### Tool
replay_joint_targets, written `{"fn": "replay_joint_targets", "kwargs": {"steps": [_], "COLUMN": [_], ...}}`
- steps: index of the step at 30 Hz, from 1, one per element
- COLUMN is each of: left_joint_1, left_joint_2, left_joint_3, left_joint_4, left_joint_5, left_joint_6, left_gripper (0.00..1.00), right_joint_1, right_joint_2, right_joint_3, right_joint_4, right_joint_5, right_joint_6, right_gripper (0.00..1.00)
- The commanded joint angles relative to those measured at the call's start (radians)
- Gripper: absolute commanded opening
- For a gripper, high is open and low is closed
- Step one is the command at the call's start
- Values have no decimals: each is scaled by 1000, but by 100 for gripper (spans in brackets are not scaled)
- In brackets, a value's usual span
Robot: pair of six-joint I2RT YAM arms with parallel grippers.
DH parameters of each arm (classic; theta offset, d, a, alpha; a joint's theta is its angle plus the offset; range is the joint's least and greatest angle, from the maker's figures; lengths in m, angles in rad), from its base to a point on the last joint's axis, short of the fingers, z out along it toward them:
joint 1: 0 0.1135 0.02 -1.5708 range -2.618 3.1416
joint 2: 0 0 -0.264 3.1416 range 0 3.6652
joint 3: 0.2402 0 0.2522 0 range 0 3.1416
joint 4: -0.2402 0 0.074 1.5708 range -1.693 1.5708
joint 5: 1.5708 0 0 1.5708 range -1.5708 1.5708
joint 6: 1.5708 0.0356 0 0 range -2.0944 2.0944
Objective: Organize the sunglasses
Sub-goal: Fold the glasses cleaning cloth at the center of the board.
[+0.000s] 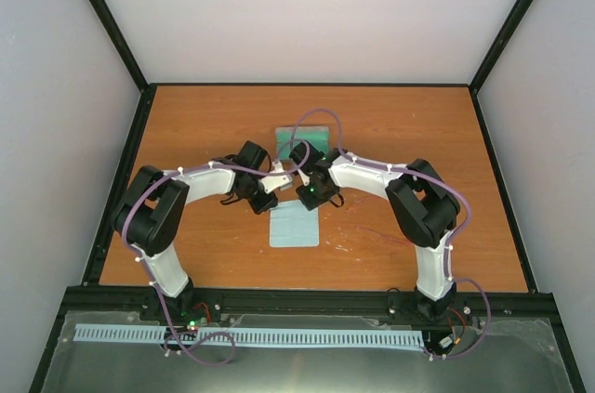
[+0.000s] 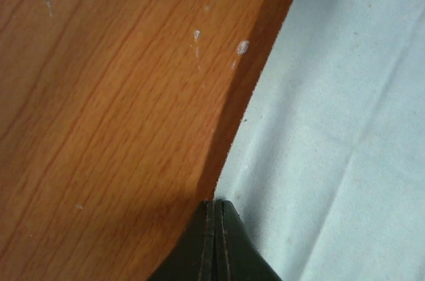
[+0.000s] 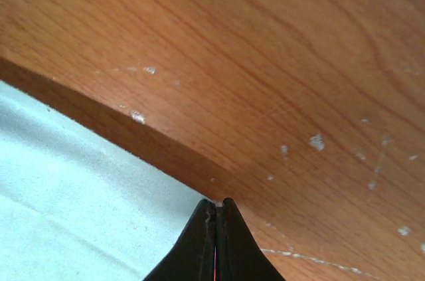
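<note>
Pale blue cloth (image 1: 294, 228) is pinched along its far edge from both sides. Left end effector (image 2: 215, 203) and right end effector (image 3: 217, 202) are fully closed, with only cloth edge caught at the tips. That edge appears lifted off the wood surface (image 1: 186, 133). Sunglasses cannot be made out in any view and may be hidden under the wrists or near the teal-grey case (image 1: 299, 136). Risk: with a tip-only grip, the cloth could be dropped or skewed if it is pulled unevenly.

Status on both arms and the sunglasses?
Left gripper and right gripper both shut on cloth edge. Sunglasses not in view. Case lies beyond the grippers.
</note>
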Motion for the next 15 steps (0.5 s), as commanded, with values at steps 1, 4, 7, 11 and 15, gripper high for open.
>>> {"fn": "replay_joint_targets", "kwargs": {"steps": [1, 4, 7, 11, 15], "left_joint_1": [-14, -14, -14, -14, -14], "left_joint_2": [12, 13, 20, 31, 18], "left_joint_3": [65, 96, 132, 169, 149], "left_joint_4": [-70, -50, -32, -29, -18], "left_joint_5": [-33, -49, -71, -63, -53], "left_joint_6": [-8, -7, -5, -3, -12], "left_gripper": [0, 0, 0, 0, 0], "right_joint_1": [-19, -27, -38, -51, -53], "right_joint_2": [-62, -69, -70, -72, -98], "right_joint_3": [10, 12, 16, 18, -5], "right_joint_4": [27, 36, 41, 46, 65], "right_joint_5": [64, 78, 86, 83, 75], "right_joint_6": [15, 11, 1, -16, -25], "right_gripper": [3, 3, 3, 3, 3]}}
